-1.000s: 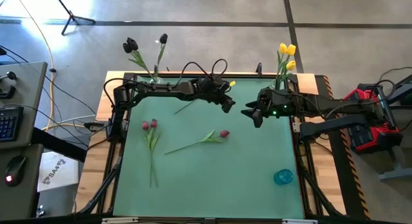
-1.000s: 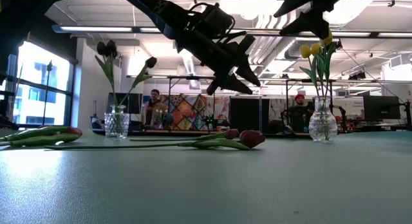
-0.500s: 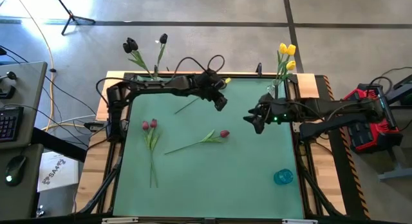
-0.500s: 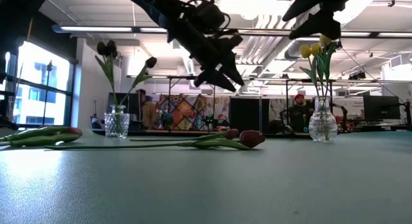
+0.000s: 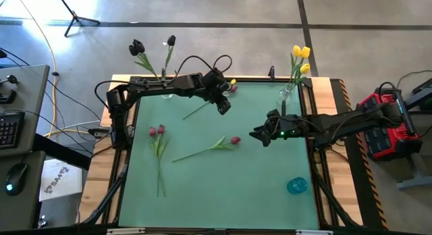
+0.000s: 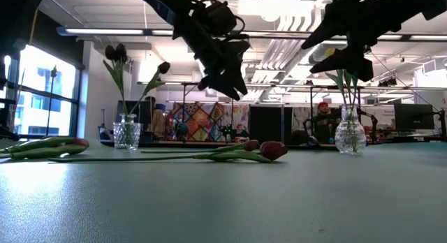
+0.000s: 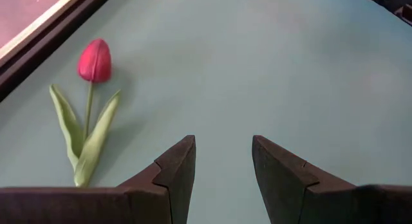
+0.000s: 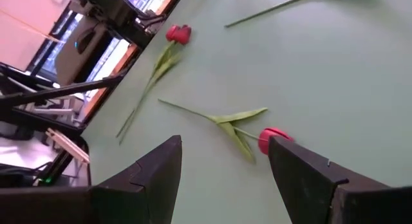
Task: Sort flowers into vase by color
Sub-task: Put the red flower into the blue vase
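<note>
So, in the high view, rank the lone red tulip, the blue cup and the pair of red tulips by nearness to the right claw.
From the right claw:
1. Lone red tulip, mid-table, just beside it.
2. Blue cup, at the near right corner.
3. Pair of red tulips, on the table's left side.

In the high view, the left claw (image 5: pixel 223 107) covers part of the long stem (image 5: pixel 196 111) lying near the far edge of the desk (image 5: pixel 202 188). The vase (image 5: pixel 164 84) holding the black tulips (image 5: pixel 138 46) is mostly hidden behind the left arm. In the left wrist view, the red tulip (image 7: pixel 94 60) has its stem cut off behind the claw's fingers (image 7: pixel 177 172). In the low view, the people (image 6: pixel 323 117) beyond the desk are too small to describe.
</note>
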`<state>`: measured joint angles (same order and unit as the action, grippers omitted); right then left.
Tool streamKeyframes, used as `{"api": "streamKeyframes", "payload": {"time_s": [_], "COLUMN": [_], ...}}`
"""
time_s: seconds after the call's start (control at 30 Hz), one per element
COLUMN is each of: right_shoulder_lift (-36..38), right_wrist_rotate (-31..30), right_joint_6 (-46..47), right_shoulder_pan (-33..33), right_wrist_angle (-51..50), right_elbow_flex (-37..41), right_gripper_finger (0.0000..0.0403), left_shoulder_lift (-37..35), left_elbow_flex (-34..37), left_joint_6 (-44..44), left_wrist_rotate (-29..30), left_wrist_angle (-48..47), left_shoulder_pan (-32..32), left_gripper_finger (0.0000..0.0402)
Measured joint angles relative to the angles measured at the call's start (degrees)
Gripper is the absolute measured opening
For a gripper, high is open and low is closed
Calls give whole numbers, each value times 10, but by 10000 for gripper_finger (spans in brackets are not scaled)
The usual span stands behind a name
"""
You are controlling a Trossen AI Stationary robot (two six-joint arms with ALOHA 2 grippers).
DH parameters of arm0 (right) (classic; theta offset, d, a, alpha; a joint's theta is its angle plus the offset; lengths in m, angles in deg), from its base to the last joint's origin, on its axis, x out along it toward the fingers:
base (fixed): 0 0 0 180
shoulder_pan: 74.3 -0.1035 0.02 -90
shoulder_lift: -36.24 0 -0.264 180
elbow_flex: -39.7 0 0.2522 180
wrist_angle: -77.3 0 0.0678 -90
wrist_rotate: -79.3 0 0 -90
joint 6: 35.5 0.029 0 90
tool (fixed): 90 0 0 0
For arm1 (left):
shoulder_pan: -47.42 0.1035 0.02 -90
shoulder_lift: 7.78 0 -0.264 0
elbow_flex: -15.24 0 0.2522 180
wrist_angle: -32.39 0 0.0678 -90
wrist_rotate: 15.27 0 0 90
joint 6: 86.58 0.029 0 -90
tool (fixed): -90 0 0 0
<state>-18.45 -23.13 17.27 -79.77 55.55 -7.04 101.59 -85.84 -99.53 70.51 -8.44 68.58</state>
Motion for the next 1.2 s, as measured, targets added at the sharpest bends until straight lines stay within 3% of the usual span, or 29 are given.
{"api": "streamKeyframes", "payload": {"time_s": [0.67,0.87,1.2], "right_shoulder_lift": [45,45,45], "right_wrist_rotate": [11,17,21], "right_joint_6": [-48,-38,-52], "right_shoulder_pan": [14,12,14], "right_wrist_angle": [9,9,10], "right_elbow_flex": [1,1,1], "right_gripper_finger": [220,220,220], "left_shoulder_lift": [-71,-74,-129], "left_elbow_flex": [9,64,167], "left_joint_6": [36,3,-35], "left_wrist_rotate": [11,-12,1], "left_wrist_angle": [-28,32,71], "left_shoulder_pan": [10,4,-3], "left_gripper_finger": [142,142,142]}}
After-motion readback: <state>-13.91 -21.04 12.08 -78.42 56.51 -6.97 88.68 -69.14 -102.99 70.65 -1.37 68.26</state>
